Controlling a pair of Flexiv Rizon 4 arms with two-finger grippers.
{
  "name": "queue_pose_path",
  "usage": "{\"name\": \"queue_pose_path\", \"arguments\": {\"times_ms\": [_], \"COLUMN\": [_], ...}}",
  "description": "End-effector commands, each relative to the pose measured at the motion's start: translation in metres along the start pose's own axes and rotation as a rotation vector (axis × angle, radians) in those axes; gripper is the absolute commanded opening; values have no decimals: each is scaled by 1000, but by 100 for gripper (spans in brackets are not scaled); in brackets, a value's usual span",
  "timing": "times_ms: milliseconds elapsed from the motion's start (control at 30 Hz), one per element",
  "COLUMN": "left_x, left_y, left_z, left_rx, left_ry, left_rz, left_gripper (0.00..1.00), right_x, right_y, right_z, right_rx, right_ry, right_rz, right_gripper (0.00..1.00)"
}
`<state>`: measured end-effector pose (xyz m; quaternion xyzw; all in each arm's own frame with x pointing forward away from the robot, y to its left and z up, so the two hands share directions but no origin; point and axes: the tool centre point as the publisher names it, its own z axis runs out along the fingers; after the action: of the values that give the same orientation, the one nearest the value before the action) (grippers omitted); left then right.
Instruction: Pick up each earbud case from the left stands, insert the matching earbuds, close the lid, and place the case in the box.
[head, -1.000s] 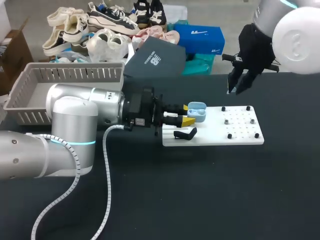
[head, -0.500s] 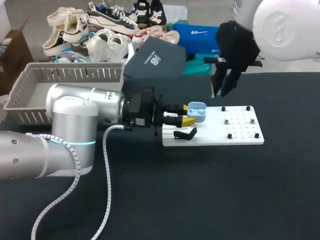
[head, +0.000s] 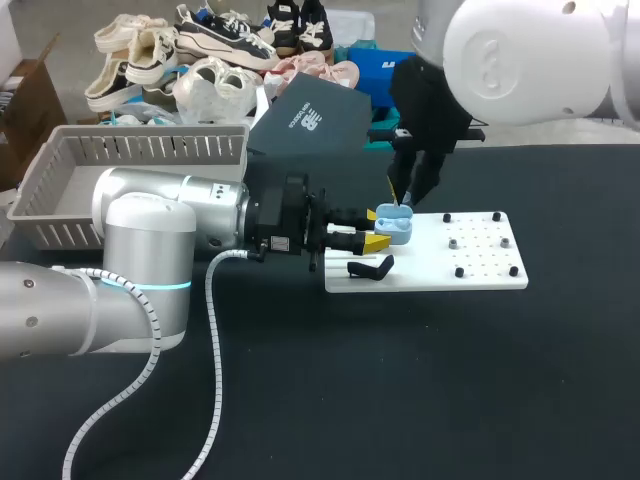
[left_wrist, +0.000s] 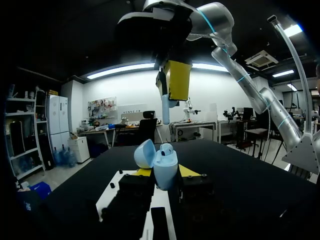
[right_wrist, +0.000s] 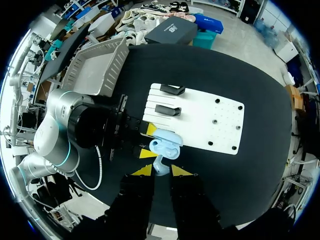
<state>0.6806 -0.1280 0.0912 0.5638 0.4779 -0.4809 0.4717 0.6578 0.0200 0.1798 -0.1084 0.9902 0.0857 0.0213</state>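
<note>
My left gripper (head: 372, 229) lies level over the left end of the white board (head: 470, 262), shut on a light-blue earbud case (head: 395, 226). In the left wrist view the earbud case (left_wrist: 164, 167) stands between the yellow tips with its lid (left_wrist: 144, 153) open, and one earbud (left_wrist: 167, 147) sits inside. My right gripper (head: 406, 197) hangs just above the case, shut on a light-blue earbud (left_wrist: 166, 107). In the right wrist view that earbud (right_wrist: 160, 166) sits between my right gripper's (right_wrist: 161, 170) yellow tips, directly over the open case (right_wrist: 165, 142).
A black stand (head: 370, 268) lies on the board near my left gripper, and a second black stand (right_wrist: 172, 90) sits farther along the same end. Small black pegs (head: 459, 271) dot the board's right half. A grey basket (head: 130, 160) stands at the back left.
My right arm has swung left from the back right to just above the open case. The left arm and the case have stayed still.
</note>
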Motion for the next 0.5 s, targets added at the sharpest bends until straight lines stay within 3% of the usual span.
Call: {"name": "queue_pose_path", "arguments": {"times_ms": [33, 500], "left_x": [1, 1], "left_y": [0, 0], "left_z": [0, 0], "left_rx": [-2, -2], "left_ry": [-1, -1], "left_rz": [1, 1], "left_gripper": [0, 0], "right_x": [-1, 1], "right_y": [4, 9], "right_z": [5, 15], "right_rx": [17, 41], "right_ry": [2, -2], "right_rz": [4, -14], "right_gripper": [0, 0]}}
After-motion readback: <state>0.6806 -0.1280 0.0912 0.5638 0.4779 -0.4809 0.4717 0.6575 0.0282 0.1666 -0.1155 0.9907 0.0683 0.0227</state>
